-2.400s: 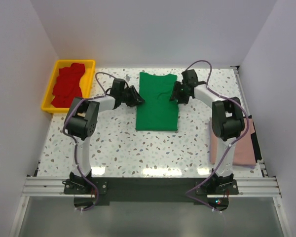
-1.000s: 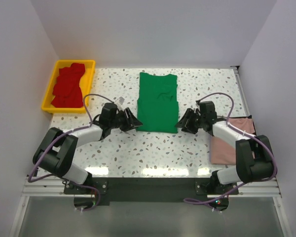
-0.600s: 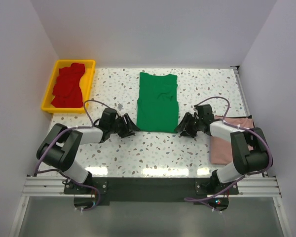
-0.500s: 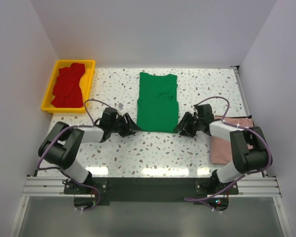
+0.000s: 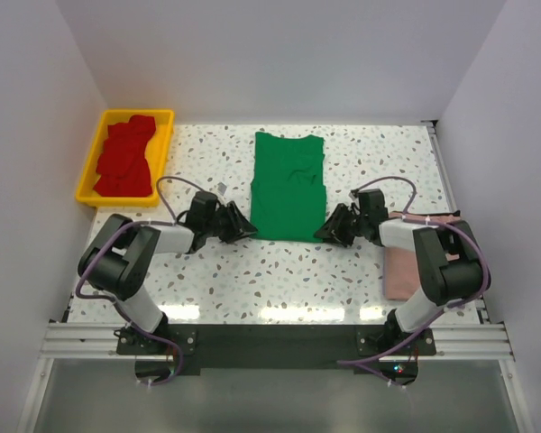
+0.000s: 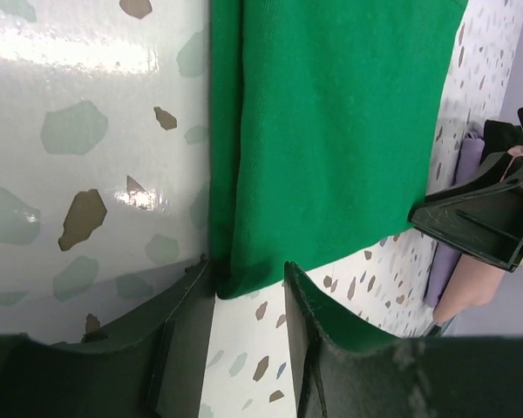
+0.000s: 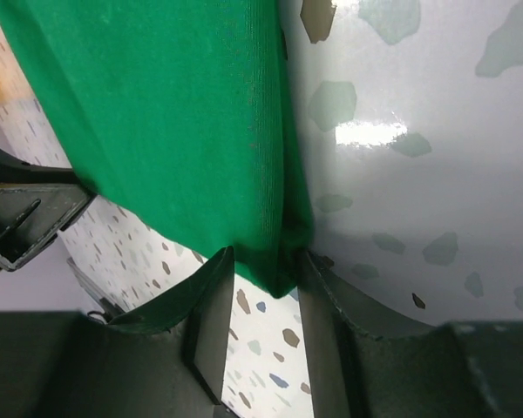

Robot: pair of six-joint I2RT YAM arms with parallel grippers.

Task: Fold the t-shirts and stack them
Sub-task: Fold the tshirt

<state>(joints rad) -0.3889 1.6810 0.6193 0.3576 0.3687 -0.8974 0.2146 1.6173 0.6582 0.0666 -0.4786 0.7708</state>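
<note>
A bright green t-shirt (image 5: 288, 185), folded into a long strip, lies flat mid-table. My left gripper (image 5: 243, 229) lies low at its near left corner. In the left wrist view the left gripper (image 6: 247, 270) is open, and the corner of the green t-shirt (image 6: 331, 131) sits just between the tips. My right gripper (image 5: 327, 230) mirrors it at the near right corner. In the right wrist view the right gripper (image 7: 266, 261) is open, with the corner of the green t-shirt (image 7: 157, 113) between its jaws. Red t-shirts (image 5: 122, 158) fill the tray. A dusty pink t-shirt (image 5: 398, 275) lies at the right.
The yellow tray (image 5: 86, 194) stands at the far left corner. The pink t-shirt lies partly under my right arm, at the table's right edge. White walls close in on three sides. Bare speckled tabletop lies between the green shirt and the arm bases.
Both grippers have edged inward onto the green shirt's near corners, and the right one's jaws have narrowed. The shirt itself has not moved.
</note>
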